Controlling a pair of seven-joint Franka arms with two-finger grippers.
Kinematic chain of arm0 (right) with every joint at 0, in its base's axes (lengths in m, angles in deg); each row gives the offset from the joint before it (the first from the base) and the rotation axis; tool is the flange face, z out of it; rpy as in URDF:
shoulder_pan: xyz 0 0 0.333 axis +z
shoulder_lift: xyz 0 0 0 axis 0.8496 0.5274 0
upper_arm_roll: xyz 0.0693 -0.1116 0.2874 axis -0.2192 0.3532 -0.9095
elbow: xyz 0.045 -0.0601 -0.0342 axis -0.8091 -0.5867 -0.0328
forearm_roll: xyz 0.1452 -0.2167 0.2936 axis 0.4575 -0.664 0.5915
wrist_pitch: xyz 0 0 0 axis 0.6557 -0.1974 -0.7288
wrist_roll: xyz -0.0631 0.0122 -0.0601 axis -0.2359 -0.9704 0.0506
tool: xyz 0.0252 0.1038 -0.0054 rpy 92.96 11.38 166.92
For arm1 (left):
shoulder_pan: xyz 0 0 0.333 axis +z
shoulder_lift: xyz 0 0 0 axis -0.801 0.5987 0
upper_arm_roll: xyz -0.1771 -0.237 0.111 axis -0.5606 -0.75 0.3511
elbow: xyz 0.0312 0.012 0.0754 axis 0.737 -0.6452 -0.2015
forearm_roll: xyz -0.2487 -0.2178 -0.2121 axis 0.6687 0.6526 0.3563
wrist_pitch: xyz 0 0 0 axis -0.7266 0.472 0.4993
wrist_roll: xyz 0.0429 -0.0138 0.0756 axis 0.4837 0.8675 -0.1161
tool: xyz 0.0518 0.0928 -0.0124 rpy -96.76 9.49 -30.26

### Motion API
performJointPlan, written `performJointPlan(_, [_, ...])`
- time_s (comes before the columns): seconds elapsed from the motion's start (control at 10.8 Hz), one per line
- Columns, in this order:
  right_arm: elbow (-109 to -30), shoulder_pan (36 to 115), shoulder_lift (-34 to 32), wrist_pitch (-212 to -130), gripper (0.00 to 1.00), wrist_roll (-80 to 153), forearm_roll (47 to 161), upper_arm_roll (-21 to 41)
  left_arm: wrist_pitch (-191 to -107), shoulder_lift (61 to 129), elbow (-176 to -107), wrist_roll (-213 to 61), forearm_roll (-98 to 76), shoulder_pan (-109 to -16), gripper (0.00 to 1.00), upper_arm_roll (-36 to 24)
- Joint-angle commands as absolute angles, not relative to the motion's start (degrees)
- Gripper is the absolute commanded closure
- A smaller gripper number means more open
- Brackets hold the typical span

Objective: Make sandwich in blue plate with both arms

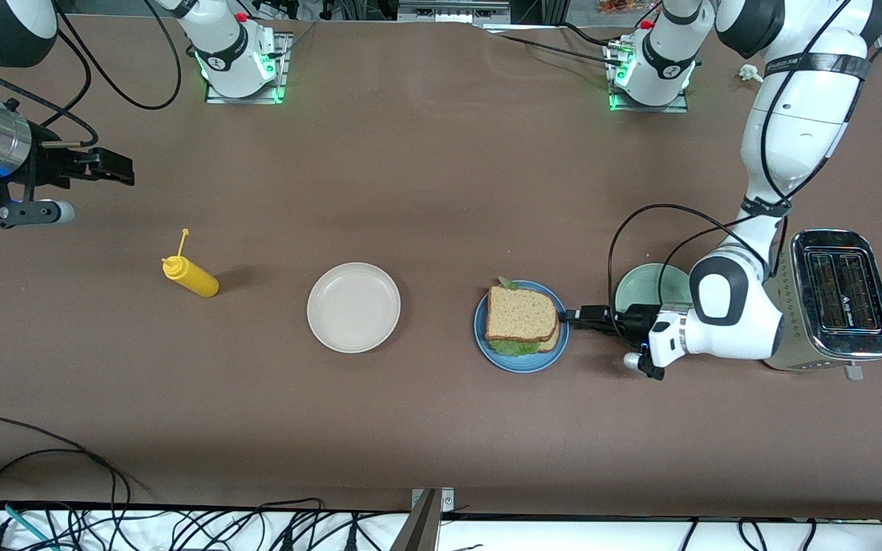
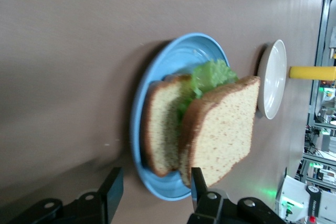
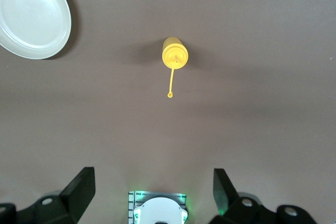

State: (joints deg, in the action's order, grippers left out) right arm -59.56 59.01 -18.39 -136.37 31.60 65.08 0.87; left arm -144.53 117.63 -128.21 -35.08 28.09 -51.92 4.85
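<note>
**Now: sandwich on the blue plate, both my grippers apart**

Largest on the brown table (image 1: 441, 191) is the chrome toaster (image 1: 841, 298) at my left arm's end, with the mint-green plate (image 1: 644, 287) beside it. The cream-white plate (image 1: 354, 307) sits mid-table. Between those two plates lies the blue plate (image 1: 521, 361) carrying the sandwich (image 1: 521, 314), lettuce (image 2: 210, 74) between two bread slices, the top slice tilted. My left gripper (image 1: 573, 317) sits low at the plate's rim, fingers (image 2: 111, 187) released, gripping nothing. My right gripper (image 1: 123, 170) waits over the table at my right arm's end, fingers spread, empty. The yellow squeeze bottle (image 1: 190, 277) stands nearer the front camera than it.
</note>
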Motion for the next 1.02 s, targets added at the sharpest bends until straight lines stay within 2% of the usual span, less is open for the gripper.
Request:
performJointPlan(0.0, [-61.1, 59.0, -20.6, -137.9, 0.00, 27.8, 65.8, 0.7, -144.3, 113.2, -128.2, -33.6, 20.4, -52.7, 0.01, 7.8])
performJointPlan(0.18, [-62.1, 59.0, -21.7, -139.3, 0.00, 24.1, 65.9, 0.6, -144.5, 106.2, -131.6, -34.3, 14.3, -52.9, 0.00, 9.0])
performJointPlan(0.28, [-64.5, 58.9, -23.1, -141.4, 0.00, 24.1, 65.9, 0.3, -147.5, 101.7, -135.0, -34.7, 10.3, -53.5, 0.00, 9.9])
performJointPlan(0.46, [-73.0, 58.9, -28.5, -148.6, 0.00, 24.2, 65.9, 0.3, -164.3, 93.8, -147.7, -34.7, 1.3, -57.3, 0.00, 10.3])
performJointPlan(0.55, [-73.7, 58.9, -28.8, -149.0, 0.00, 24.3, 65.9, 0.3, -170.5, 91.1, -152.3, -34.7, -0.1, -58.4, 0.00, 10.5])
performJointPlan(0.65, [-73.6, 58.8, -28.8, -148.9, 0.00, 24.4, 65.9, 0.3, -171.2, 87.9, -155.2, -34.7, -0.1, -58.1, 0.00, 10.5])
performJointPlan(0.92, [-73.5, 57.2, -28.4, -148.9, 0.00, 24.7, 65.9, -0.3, -171.2, 80.6, -158.3, -34.7, -0.2, -57.8, 0.00, 10.6])
